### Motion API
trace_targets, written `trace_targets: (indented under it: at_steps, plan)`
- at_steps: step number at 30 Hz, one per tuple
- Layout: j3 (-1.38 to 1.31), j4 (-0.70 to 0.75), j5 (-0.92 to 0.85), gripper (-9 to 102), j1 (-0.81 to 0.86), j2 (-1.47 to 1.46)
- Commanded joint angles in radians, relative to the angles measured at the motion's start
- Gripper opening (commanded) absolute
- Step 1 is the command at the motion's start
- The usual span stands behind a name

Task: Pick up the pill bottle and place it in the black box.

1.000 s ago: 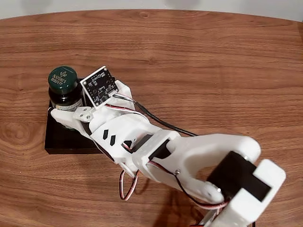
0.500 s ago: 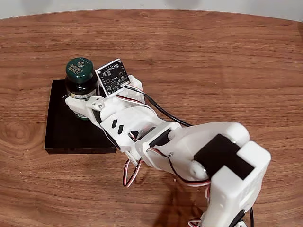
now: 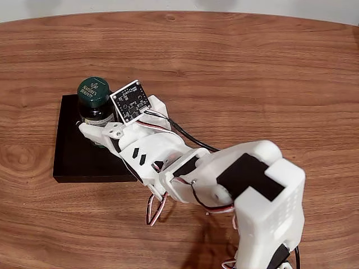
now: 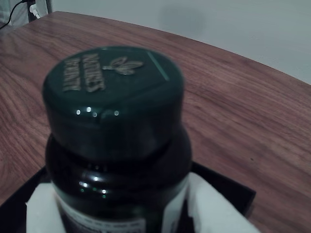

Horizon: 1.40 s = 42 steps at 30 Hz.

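The pill bottle (image 3: pixel 95 103) stands upright over the upper right part of the black box (image 3: pixel 76 159) in the fixed view, held between the white fingers of the tool (image 3: pixel 96 130). Whether its base touches the box floor or hangs just above it cannot be told, since the tool hides the lower half. In the wrist view the pill bottle (image 4: pixel 116 145) is close to the lens, a white finger (image 4: pixel 41 211) pressed to its left side and another at its right, so the tool is clamped on the bottle's body below the shoulder.

The arm (image 3: pixel 196 174) reaches from the lower right of the fixed view up toward the left, stretched low over the surface (image 3: pixel 252 73), with the wrist tilted slightly upward. A small dark circuit board (image 3: pixel 130 101) sits on the wrist just right of the bottle cap, and black and red-white wires (image 3: pixel 154 210) run back along the arm.

The bottle is dark amber-brown glass with a dark green screw cap bearing gold print and a leaf mark. A strip of pale paper label shows low on its body in the wrist view. The black box (image 4: pixel 228 191) is shallow and matte, resting on the wood-grain surface (image 4: pixel 243 111).
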Motion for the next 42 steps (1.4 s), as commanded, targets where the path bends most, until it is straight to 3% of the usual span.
trace_targets:
  at_steps: [1, 19, 42]
  plan:
    - [-0.067, -0.049, 0.003, 24, 0.021, 0.020]
    - [0.038, -0.114, -0.002, 34, 0.057, 0.055]
    - [0.313, -0.064, 0.005, 31, 0.123, 0.370]
